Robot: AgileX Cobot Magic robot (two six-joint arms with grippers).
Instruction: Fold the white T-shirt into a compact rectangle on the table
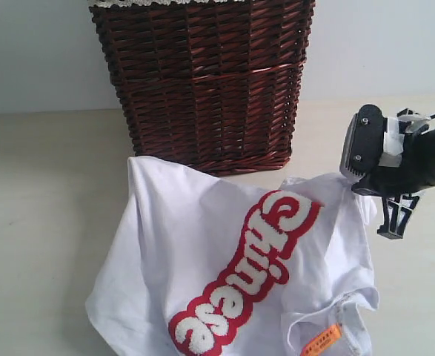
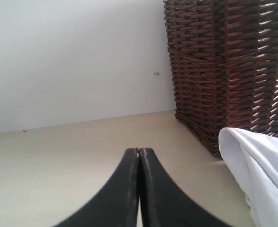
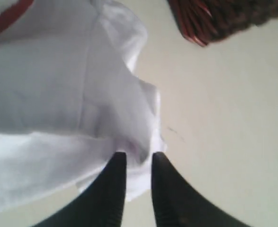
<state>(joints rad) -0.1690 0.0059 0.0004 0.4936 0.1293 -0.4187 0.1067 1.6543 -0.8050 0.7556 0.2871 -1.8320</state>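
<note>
- white T-shirt [image 1: 195, 237] lies crumpled, print side up, on the worktop [image 1: 39, 193]. It sits just in front of the wicker basket [image 1: 202, 81], which stands at the far edge by the wall. The shirt's lower part runs out of the exterior view toward the near edge.
- red lettering band [image 1: 247, 274] runs diagonally from near-left to far-right, so the shirt sits skewed to the worktop edges. The body's own long axis is lost in the bunching.
- right claw [image 3: 138, 156]: jaws a narrow gap apart, with a fold of the shirt's right-hand edge between the tips. In the exterior view the cloth rises to a peak at the claw, so I read it as pinched on the shirt.
- left claw [image 2: 139, 150]: jaws pressed together, empty, well above bare worktop. It is not seen in the exterior view. The shirt's far corner by the basket lies off to one side, near but apart.
- key relation: the shirt lies between the two claws. The right is on its right edge and the left is nearer the free left edge.
- judgement: early stage, since the shirt needs flattening before any fold. The left probably has to take the opposite edge and pull against the right. The risk is the thin pinch slipping.
</note>
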